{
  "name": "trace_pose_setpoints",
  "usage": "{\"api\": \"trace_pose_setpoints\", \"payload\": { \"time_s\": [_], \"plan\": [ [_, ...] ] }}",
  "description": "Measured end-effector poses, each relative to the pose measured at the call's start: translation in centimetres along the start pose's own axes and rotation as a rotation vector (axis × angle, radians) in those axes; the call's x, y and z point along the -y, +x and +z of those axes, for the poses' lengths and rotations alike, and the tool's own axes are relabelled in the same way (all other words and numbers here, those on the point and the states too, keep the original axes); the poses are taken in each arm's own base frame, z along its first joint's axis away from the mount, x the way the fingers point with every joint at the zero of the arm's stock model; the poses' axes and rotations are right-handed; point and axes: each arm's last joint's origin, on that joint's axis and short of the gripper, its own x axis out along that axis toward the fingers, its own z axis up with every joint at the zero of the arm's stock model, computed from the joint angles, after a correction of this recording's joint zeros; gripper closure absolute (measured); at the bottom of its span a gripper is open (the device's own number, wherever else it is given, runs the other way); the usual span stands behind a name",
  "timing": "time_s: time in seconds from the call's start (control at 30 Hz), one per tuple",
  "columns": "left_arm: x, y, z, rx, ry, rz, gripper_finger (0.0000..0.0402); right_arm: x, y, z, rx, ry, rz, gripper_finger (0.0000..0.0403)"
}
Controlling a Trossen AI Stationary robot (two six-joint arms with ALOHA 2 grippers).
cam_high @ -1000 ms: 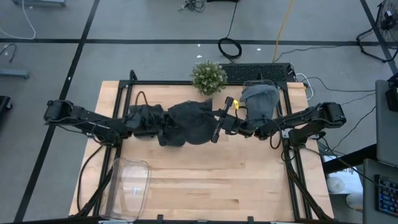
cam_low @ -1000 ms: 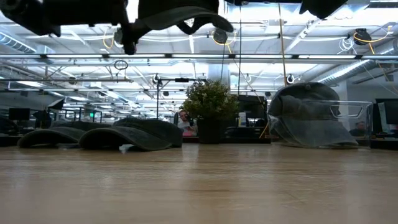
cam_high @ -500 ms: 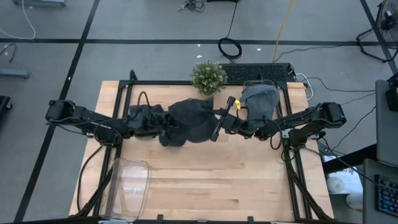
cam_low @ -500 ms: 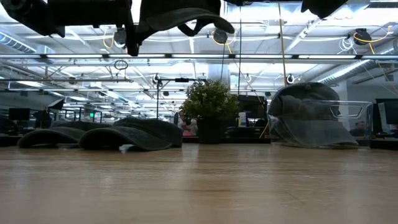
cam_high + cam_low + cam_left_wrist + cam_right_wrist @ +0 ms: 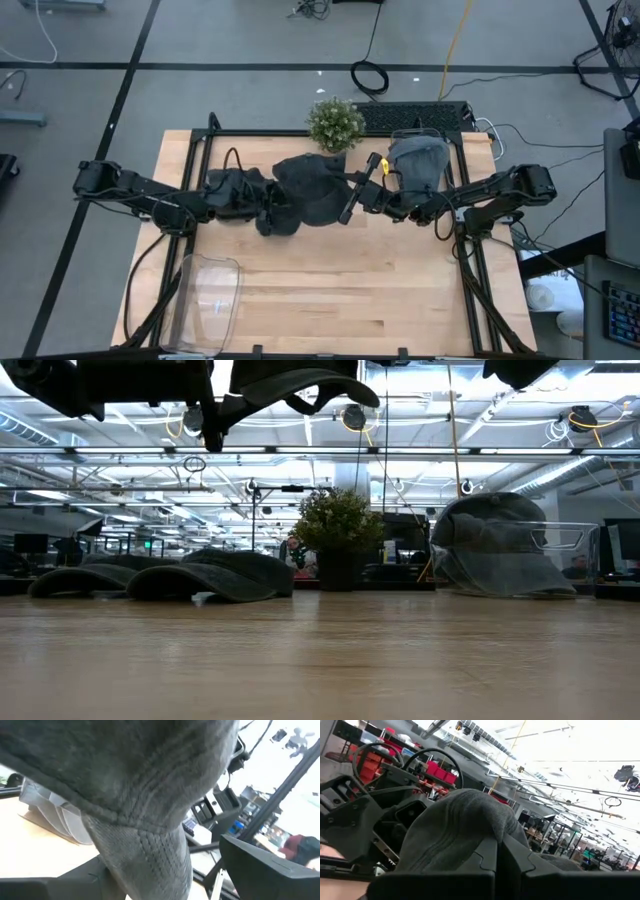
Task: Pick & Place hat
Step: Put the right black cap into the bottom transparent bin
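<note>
A dark grey hat (image 5: 312, 190) hangs high above the table's middle, between my two grippers, and shows at the top of the low view (image 5: 300, 378). My right gripper (image 5: 348, 205) is shut on its right side. My left gripper (image 5: 268, 208) stands open at its left side. The hat's stitched brim (image 5: 145, 860) runs down between the left fingers with a gap beside it. I cannot tell whether it touches them. More dark hats (image 5: 228, 190) lie on the table under my left arm. My right gripper pinches a fold of the hat's crown cloth (image 5: 485, 827) between its two shut fingers (image 5: 445, 885). It comes from the table's right side, nearly level and tipped a little upward. The hat is lifted clear of the table and spreads away from the fingers toward my left gripper.
A potted plant (image 5: 335, 122) stands at the far edge, just behind the held hat. At the far right another hat (image 5: 418, 165) sits on a clear bin (image 5: 560, 550). A second clear bin (image 5: 205, 295) stands at the near left. The near middle is bare wood.
My right gripper has tipped a little upward. The hat has turned with it: its crown has shifted slightly toward the table's far edge and risen a little, while the brim end at my left gripper has stayed in place.
</note>
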Motion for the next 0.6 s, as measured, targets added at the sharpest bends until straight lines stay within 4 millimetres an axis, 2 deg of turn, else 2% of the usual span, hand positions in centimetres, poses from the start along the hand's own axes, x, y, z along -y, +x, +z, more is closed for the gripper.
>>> {"api": "trace_pose_setpoints", "payload": {
  "time_s": [0.07, 0.13, 0.2, 0.33, 0.37, 0.47, 0.6],
  "plan": [
    [0.1, 0.0, -0.1, -0.021, 0.018, -0.031, 0.0131, 0.0, 0.0, 0.0, 0.001, 0.000, 0.000, 0.0403],
    [0.2, 0.0, -0.1, -0.038, 0.027, -0.069, 0.0170, 0.0, 0.0, 0.0, 0.002, -0.001, 0.002, 0.0403],
    [0.3, 0.0, -0.2, -0.056, 0.043, -0.100, 0.0228, 0.0, 0.0, 0.0, 0.001, 0.000, 0.004, 0.0403],
    [0.4, 0.0, -0.2, -0.077, 0.071, -0.141, 0.0368, -0.1, 0.0, -0.1, -0.010, -0.004, 0.012, 0.0403],
    [0.2, 0.0, -0.1, -0.080, 0.065, -0.142, 0.0381, -0.1, 0.0, -0.2, -0.014, -0.003, 0.016, 0.0403],
    [-0.1, 0.0, 0.1, -0.111, 0.015, -0.176, 0.0383, -0.2, 0.0, -0.3, -0.033, -0.017, 0.026, 0.0403],
    [0.1, -0.7, 1.0, -0.205, -0.134, -0.289, 0.0392, -0.4, -0.1, -0.6, -0.064, -0.064, 0.049, 0.0396]
  ]
}}
